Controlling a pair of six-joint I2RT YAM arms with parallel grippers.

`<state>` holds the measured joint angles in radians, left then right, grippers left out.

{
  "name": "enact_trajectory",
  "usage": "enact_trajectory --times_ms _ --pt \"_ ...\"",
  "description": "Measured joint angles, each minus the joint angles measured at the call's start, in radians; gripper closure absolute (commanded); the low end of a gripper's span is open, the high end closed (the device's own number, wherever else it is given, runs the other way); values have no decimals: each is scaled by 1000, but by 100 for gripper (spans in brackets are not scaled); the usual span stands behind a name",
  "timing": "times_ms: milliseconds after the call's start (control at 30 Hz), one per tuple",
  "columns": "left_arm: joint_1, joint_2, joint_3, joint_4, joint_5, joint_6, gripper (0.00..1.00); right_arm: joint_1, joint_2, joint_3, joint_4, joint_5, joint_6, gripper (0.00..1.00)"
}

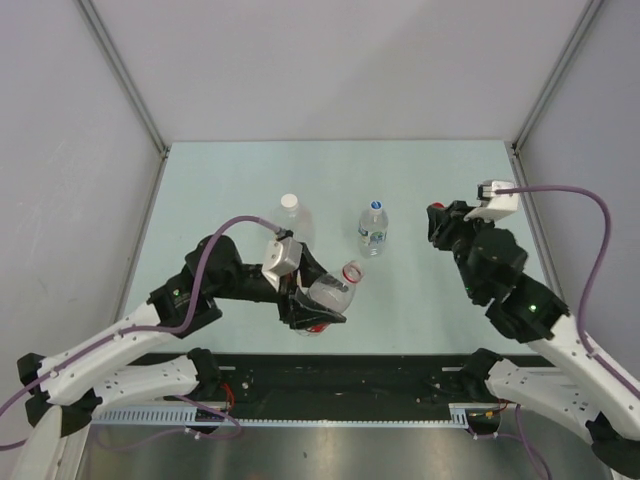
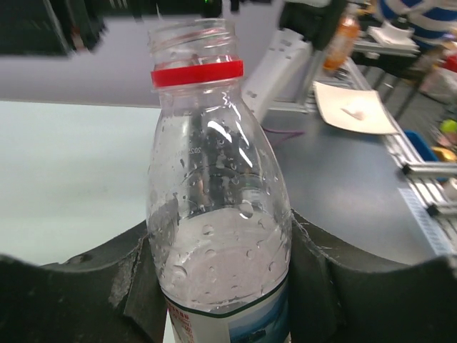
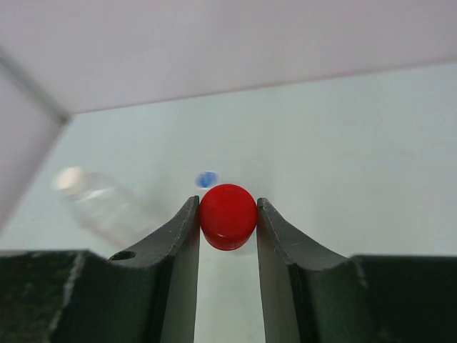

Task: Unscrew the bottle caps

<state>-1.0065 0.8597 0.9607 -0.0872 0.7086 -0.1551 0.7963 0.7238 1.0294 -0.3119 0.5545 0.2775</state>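
**Left side.** Left claw (image 1: 312, 303) is clamped on the open bottle (image 2: 214, 229), jaws on either side of the lower body just above the label. In the top view the bottle leans, neck toward bench centre. I cannot tell whether its base touches the bench (image 1: 200, 200). The threads are bare, and only the red ring (image 2: 196, 73) sits below them. Droplets cling to the inner wall.

**Middle.** White-capped bottle (image 1: 290, 225) stands upright just beyond the left claw, with the white cap (image 1: 289, 201) on. Blue-capped bottle (image 1: 373, 232) stands upright near it to the right, with the blue cap (image 1: 375, 204) on.

**Right side.** Right claw (image 3: 228, 232) is narrow and pinches the red cap (image 3: 228, 216) by its sides. It is above the right part of the bench, well apart from all three bottles.

**Status (judgement).** One cap of three is off. The step in hand looks like parking the red cap.

**How to do it well:**
- Bring the cap down close to the bench before parting the jaws.
- Set it flat face down so that it does not roll.
- Choose a bare patch on the right, away from the standing bottles.
- Open only a little, then lift straight up.
- On the left, bring the open bottle upright and seat it before letting go, since a leaning open neck could spill whatever is inside.
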Motion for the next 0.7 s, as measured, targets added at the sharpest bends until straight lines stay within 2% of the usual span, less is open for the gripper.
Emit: enact_trajectory --times_ms 100,233,433,700 --pt "0 -23 -4 -13 -101 7 100 -48 48 -99 3 197 26 100" --pt "1 -74 -40 -12 -225 7 100 -211 180 -134 4 307 135 100" --pt "1 -150 -92 -14 -385 6 100 -496 429 -171 29 192 296 100" --pt "1 -161 -97 -38 -450 2 100 -559 763 -181 116 116 352 100"
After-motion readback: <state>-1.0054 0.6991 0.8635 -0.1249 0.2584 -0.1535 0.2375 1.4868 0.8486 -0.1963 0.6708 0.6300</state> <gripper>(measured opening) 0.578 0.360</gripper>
